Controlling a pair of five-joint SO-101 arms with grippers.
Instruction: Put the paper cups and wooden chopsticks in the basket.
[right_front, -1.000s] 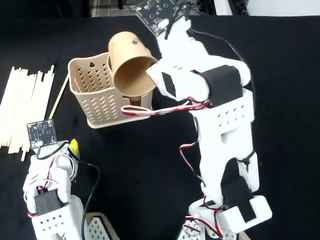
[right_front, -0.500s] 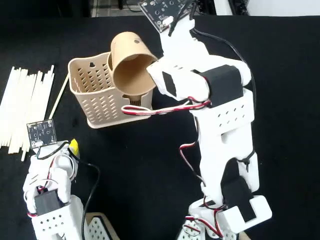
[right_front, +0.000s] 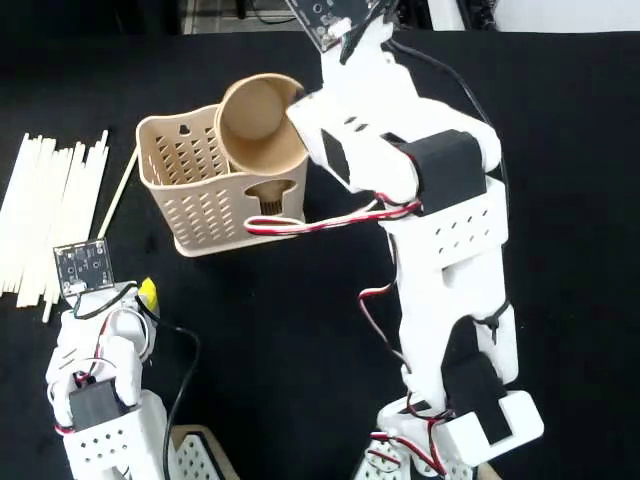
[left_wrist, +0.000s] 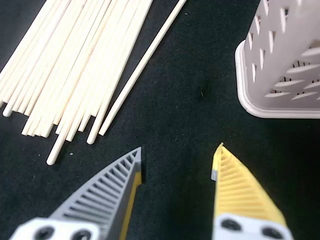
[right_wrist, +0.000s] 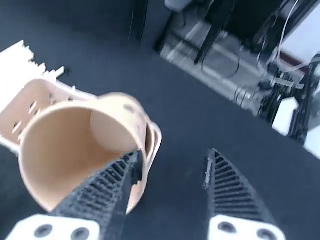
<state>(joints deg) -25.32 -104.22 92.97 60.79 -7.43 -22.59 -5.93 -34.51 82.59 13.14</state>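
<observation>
A tan paper cup (right_front: 258, 125) lies tilted in the right end of the beige slotted basket (right_front: 190, 205), its mouth turned up toward the high camera. My right gripper (right_wrist: 172, 160) hangs open just beside it. One black finger crosses in front of the cup (right_wrist: 75, 150) at its rim, and only dark table shows between the fingers. Wooden chopsticks (right_front: 50, 210) lie in a loose bundle at the left of the table. My left gripper (left_wrist: 177, 155) is open and empty over bare table, between the chopsticks (left_wrist: 75, 65) and the basket (left_wrist: 285, 60).
One single chopstick (right_front: 118, 192) lies apart from the bundle, slanting toward the basket's left side. The right arm (right_front: 440, 170) rises tall over the table's middle. Cables and equipment stand beyond the far table edge (right_wrist: 240, 55).
The right gripper has opened and let go of the cup in the basket's right end. The cup's mouth now faces more upward. The left arm has kept still.
</observation>
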